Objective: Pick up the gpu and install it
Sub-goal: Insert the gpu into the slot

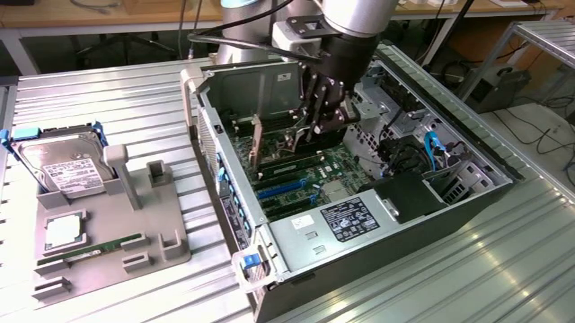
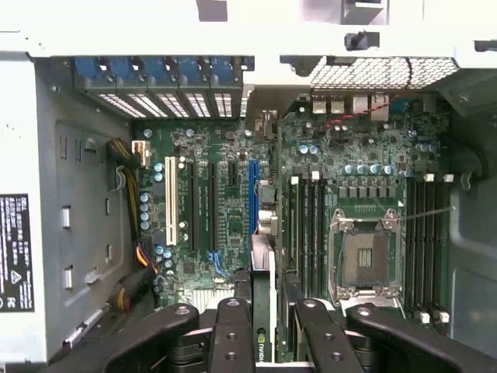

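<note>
My gripper (image 1: pixel 322 126) reaches down into the open computer case (image 1: pixel 225 195), over the motherboard (image 1: pixel 310 171). It is shut on the gpu (image 1: pixel 257 145), a thin card held on edge, with its bracket end toward the case's rear wall on the exterior view's left. In the wrist view the gpu (image 2: pixel 264 330) shows edge-on between the black fingers (image 2: pixel 233 334) of the gripper (image 2: pixel 272 315). It hangs just above the motherboard, in line with the space beside the blue slot (image 2: pixel 252 198). Whether its lower edge touches a slot I cannot tell.
A grey fixture (image 1: pixel 166 232) on the exterior view's left holds a silver hard drive (image 1: pixel 63 165), a square chip (image 1: pixel 64 231) and a green memory stick (image 1: pixel 90 250). Inside the case are the bare processor socket (image 2: pixel 365 256), memory slots (image 2: pixel 307 233), cables (image 1: pixel 431 151) and a labelled power supply (image 1: pixel 346 222).
</note>
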`<state>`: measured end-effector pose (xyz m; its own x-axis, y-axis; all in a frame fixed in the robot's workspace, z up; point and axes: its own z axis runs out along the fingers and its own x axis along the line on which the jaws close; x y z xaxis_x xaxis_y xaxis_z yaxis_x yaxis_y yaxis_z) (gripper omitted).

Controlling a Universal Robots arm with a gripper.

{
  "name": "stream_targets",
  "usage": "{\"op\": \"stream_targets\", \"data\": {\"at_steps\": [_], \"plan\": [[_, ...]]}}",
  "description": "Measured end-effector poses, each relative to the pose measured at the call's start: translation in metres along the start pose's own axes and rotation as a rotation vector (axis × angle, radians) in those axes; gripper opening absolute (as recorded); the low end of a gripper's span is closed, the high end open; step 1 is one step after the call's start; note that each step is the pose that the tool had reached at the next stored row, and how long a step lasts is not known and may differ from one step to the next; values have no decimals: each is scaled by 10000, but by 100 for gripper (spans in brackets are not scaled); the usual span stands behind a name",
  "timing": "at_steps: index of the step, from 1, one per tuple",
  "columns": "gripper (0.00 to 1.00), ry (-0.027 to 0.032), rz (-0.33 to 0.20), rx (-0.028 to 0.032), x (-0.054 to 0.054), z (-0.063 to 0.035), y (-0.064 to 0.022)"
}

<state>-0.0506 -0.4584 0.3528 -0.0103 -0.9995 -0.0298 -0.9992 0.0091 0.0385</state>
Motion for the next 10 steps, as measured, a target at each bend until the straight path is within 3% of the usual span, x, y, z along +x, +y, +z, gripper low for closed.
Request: {"op": "stream_targets", "data": {"at_steps": [4, 10], "plan": [[26, 0, -2, 6, 25, 69, 84], [26, 1, -6, 5, 31, 198, 92]]}}
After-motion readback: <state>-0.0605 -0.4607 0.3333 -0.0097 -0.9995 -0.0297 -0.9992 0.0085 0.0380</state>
